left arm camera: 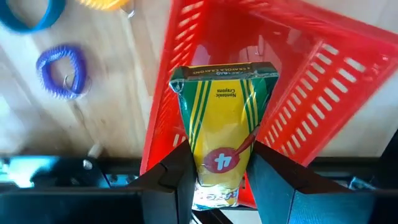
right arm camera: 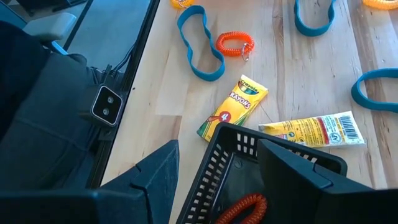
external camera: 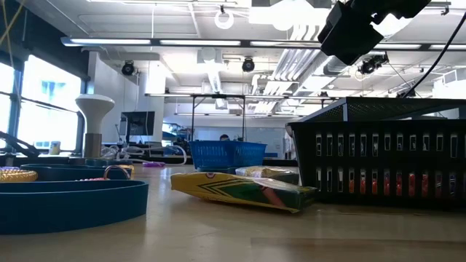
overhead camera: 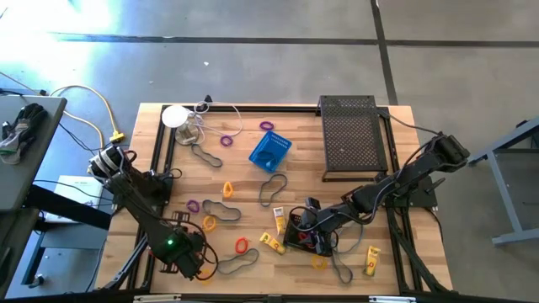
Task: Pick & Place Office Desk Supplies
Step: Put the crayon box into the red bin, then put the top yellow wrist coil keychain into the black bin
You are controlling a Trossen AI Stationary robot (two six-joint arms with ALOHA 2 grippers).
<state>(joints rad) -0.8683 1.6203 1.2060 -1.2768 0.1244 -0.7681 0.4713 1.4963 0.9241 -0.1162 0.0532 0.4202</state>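
Crayon pack [left arm camera: 219, 140] pinched by left gripper [left arm camera: 217, 180] over red basket [left arm camera: 311, 74].
Right gripper [right arm camera: 217, 168] hovers part open above black basket [right arm camera: 249, 162]; bands [right arm camera: 199, 40], coil rings [right arm camera: 235, 43], packs [right arm camera: 233, 109] crowd nearby.

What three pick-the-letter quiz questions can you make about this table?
1. Where is the blue basket? A on the bare table; B inside the black mesh tray; C in a tool.
2. What colour is the basket beyond the crayon pack? A green; B red; C white.
3. What is the left tool doing? A open, empty; B gripping a purple ring; C gripping the crayon pack.
Answers: 1 A, it stands alone on the wood; 2 B, red slats show around the pack; 3 C, its fingers press the pack's sides.
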